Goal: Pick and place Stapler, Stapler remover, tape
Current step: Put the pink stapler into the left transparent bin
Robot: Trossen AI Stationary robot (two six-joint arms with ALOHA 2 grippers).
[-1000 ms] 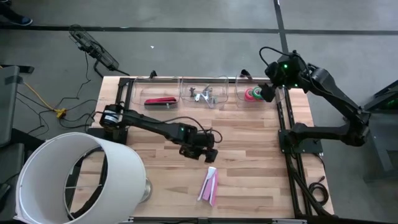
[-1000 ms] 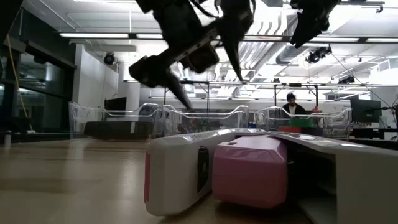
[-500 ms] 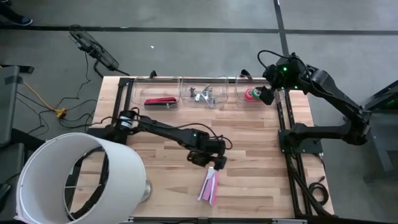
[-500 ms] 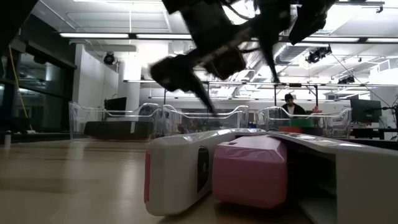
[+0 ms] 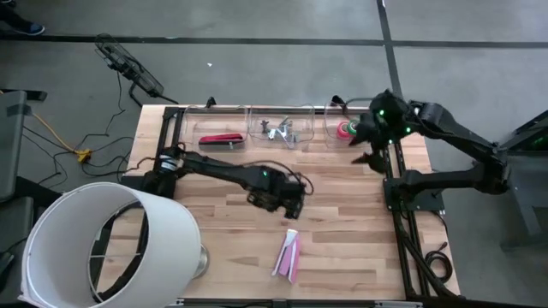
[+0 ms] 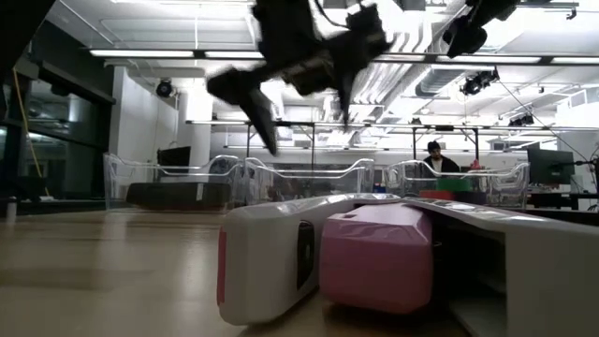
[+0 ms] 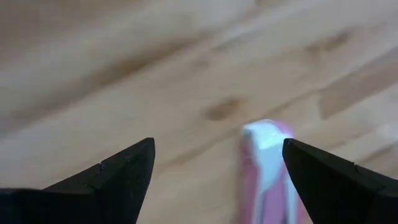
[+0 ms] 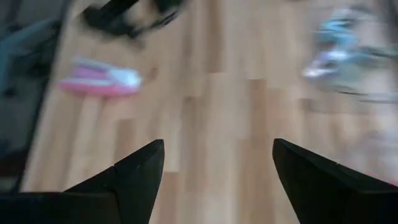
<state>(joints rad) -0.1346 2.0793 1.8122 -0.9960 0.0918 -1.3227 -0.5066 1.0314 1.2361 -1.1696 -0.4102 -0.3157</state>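
A pink-and-white stapler [image 5: 288,254] lies flat on the wooden table toward the near edge; it fills the low view [image 6: 328,253]. My left gripper [image 5: 287,203] hangs open above the table just beyond it, and the stapler's far end [image 7: 264,165] shows between its fingers, untouched. A red stapler [image 5: 221,139], metal stapler removers [image 5: 278,131] and tape rolls [image 5: 346,130] lie in three clear bins at the far edge. My right gripper [image 5: 369,148] hovers open near the tape bin, holding nothing.
A big white cylinder [image 5: 103,244] stands at the near left corner. The right arm's black frame [image 5: 402,188] runs along the table's right edge. Bare wood lies between the bins and the pink stapler. A person [image 6: 438,159] sits far behind the table.
My left gripper went toward the pink stapler, then drew back up and toward the far edge, tipping steeper and staying open. My right gripper swung from over the tape bin toward the near edge and turned toward the table's middle, still open. Nothing on the table moved.
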